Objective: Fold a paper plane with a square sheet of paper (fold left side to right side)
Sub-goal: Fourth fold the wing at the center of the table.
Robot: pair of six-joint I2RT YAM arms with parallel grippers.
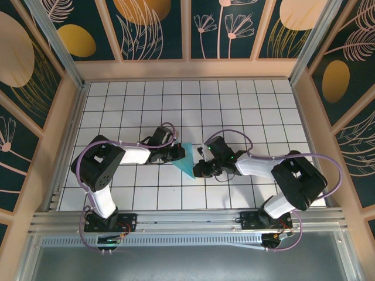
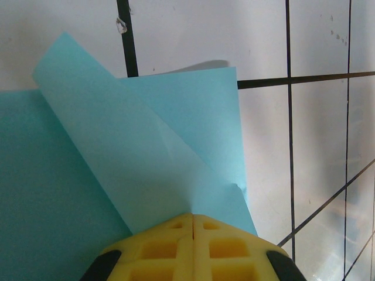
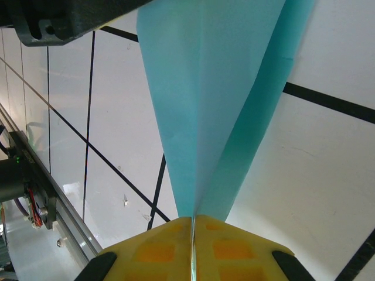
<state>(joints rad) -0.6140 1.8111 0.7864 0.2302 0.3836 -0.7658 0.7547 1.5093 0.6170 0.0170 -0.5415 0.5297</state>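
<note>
The left gripper (image 2: 192, 219) has its yellow jaws pressed together on an edge of the thin turquoise-blue paper sheet (image 2: 146, 158). One layer of the sheet lifts away toward the upper left of the frame. The right gripper (image 3: 192, 221) is likewise pinched tight on the sheet's narrow tip, and the paper widens from there toward the top of the frame as a creased wedge. Seen from above, the sheet sits mid-frame between the two grippers, its point aimed at the lower edge, with the white gridded worktop (image 1: 234, 105) beneath it.

white links (image 1: 137, 154), black joints (image 1: 102, 164), purple cables (image 1: 78, 168), yellow waffle-patterned pincer fingers (image 2: 158, 249).
</note>
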